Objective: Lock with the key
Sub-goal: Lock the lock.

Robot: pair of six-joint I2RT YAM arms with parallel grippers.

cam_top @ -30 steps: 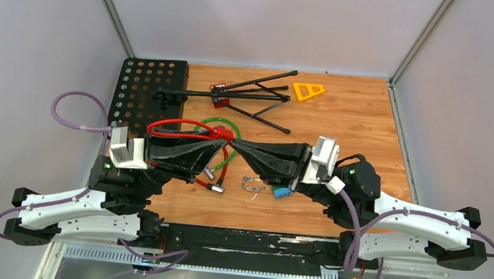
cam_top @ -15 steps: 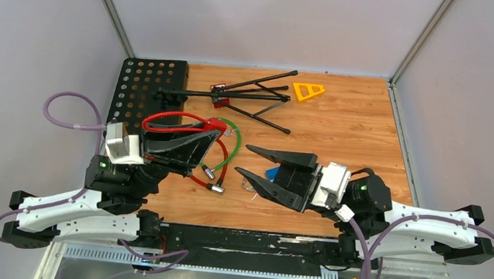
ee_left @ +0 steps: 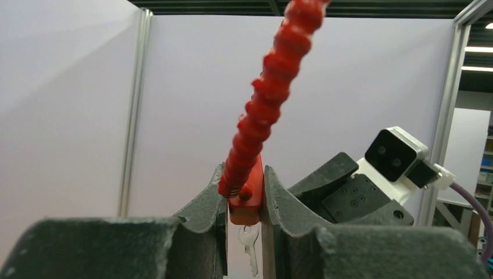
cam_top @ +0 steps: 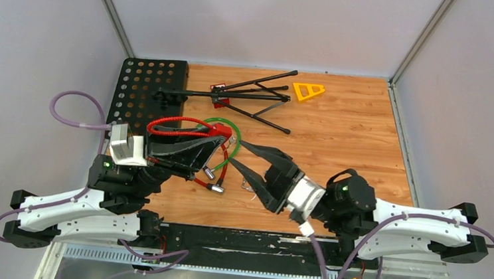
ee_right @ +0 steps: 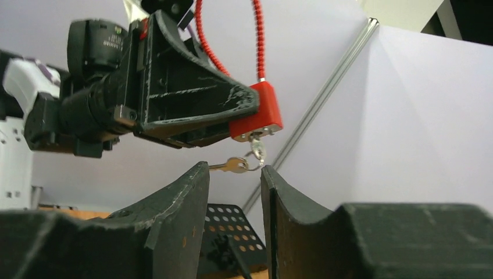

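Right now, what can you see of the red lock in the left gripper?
The red lock has a boxy, plastic-looking body with a ribbed red cable rising from its top. The left gripper clamps it by its sides, in mid-air. A silver key sits in its underside, a second key dangling from it.

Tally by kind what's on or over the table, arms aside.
Cable locks: 3 (held red lock in the left fingers, second red lock, green lock)
Folding stand: 1
Perforated plate: 1
Orange triangle: 1
Loose keys: 1 bunch
Red block: 1
Total: at least 8
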